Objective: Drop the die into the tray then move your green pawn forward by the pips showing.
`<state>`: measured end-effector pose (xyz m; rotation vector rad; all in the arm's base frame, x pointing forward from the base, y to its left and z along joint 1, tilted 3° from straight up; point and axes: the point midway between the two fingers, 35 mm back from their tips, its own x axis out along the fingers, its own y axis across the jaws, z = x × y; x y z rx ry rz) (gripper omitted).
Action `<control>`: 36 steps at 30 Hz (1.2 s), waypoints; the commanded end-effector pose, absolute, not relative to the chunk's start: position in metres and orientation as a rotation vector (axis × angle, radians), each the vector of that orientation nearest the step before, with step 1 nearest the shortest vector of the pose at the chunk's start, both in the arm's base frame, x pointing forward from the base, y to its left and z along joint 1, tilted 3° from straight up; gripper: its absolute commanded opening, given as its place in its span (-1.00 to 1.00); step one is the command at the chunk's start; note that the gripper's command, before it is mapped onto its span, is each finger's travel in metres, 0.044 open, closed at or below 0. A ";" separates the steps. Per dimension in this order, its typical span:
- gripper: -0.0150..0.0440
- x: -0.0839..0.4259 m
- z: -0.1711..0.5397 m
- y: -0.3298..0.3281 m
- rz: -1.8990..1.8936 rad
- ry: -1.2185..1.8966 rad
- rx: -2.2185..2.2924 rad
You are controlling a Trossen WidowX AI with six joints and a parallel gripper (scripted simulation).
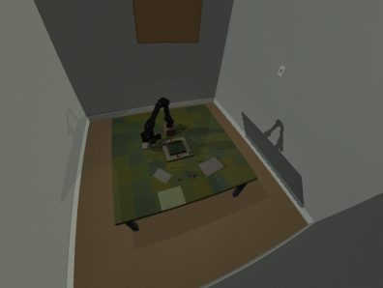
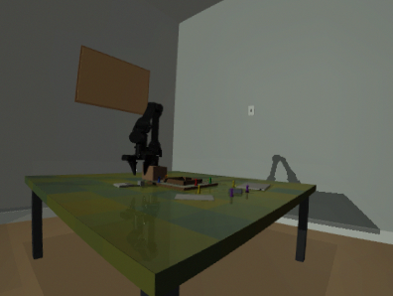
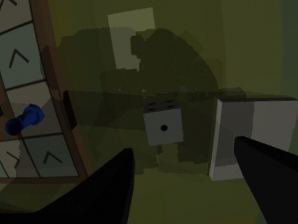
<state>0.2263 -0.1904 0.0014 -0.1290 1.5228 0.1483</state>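
Observation:
The grey die (image 3: pixel 165 126) (image 2: pixel 141 183) lies on the table beside the board, its large visible face showing one pip in the wrist view. My gripper (image 3: pixel 184 149) (image 2: pixel 140 174) is open and empty, pointing down above the die; in the wrist view the die is nearer the left finger. The board (image 1: pixel 167 156) has arrow-marked squares around a brown-walled tray with a dark green floor (image 1: pixel 177 147). The green pawn (image 1: pixel 190 153) (image 2: pixel 210 180) stands on the board's right side. Its exact square is too small to tell.
A blue pawn (image 3: pixel 27 119) (image 2: pixel 159 179) stands on the board edge near the die. A small white box (image 3: pixel 267 135) (image 2: pixel 123 185) is on the die's other side. A red pawn (image 2: pixel 196 182) is on the board; yellow (image 2: pixel 199 189) and purple (image 2: pixel 231 192) pawns stand off it.

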 end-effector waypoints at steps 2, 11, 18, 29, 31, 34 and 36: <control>0.44 0.226 0.003 -0.181 0.193 1.519 -0.145; 0.44 0.226 -0.013 -0.181 0.193 1.519 -0.145; 0.44 0.227 -0.018 -0.181 0.193 1.519 -0.145; 0.44 0.227 -0.036 -0.180 0.193 1.519 -0.145; 0.44 0.227 -0.039 -0.180 0.193 1.519 -0.145; 0.44 0.227 -0.044 -0.180 0.193 1.519 -0.145; 0.44 0.227 -0.045 -0.179 0.193 1.519 -0.145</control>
